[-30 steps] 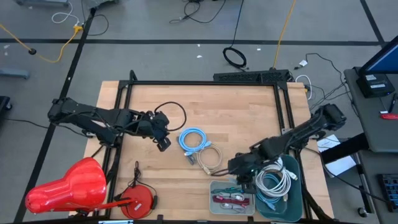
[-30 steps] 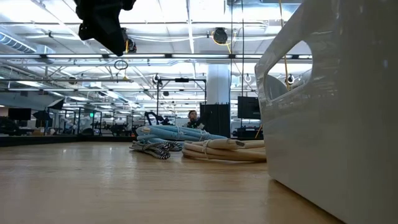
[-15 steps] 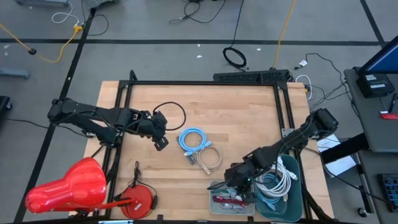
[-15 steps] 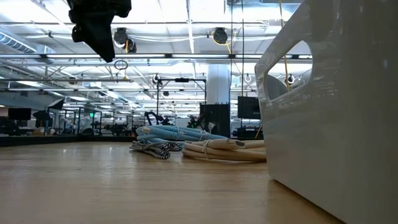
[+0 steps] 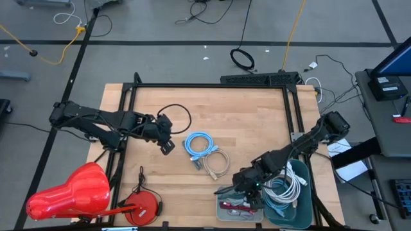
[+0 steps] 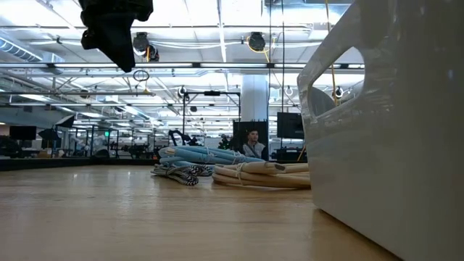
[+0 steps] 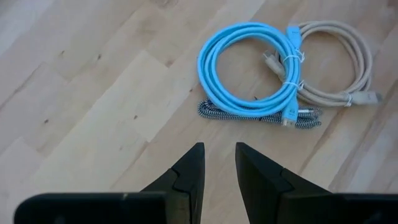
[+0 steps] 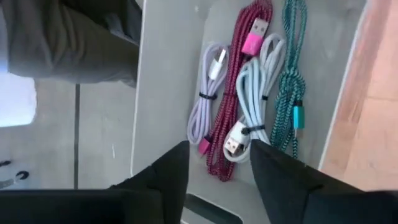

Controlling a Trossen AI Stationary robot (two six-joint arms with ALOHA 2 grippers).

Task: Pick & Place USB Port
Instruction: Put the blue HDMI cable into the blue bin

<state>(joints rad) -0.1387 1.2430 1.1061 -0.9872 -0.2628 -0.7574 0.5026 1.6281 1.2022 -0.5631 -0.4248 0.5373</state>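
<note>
Overhead, the right hand (image 5: 247, 192) hung at the lower right of the frame, right over a shallow clear tray (image 5: 221, 212) at the desk's (image 5: 244, 122) near edge. Its wrist view showed its fingers (image 8: 169, 167) apart with nothing between them, and below them the bundled USB cables (image 8: 245, 121) lying side by side in the tray (image 8: 163, 74): lilac, magenta, white and teal. A teal bin (image 5: 307, 199) full of white cord stood just beside the tray, under the right arm.

The left hand (image 5: 166, 142) hovered over bare wood at mid-left, its fingers (image 7: 186, 177) a narrow gap apart and empty. Ahead of it lay a coiled blue cable (image 5: 199, 144), a beige cable (image 5: 218, 162) touching it, and a black-and-white braided cable (image 7: 261, 115) tucked under the blue coil.

Left of the desk sat a red object (image 5: 70, 189), and beside it, on the desk's near left, a red reel (image 5: 144, 206). In the low view a white bin wall (image 6: 391, 130) blocked the right side, and a person (image 6: 252, 139) showed far behind the cables.
</note>
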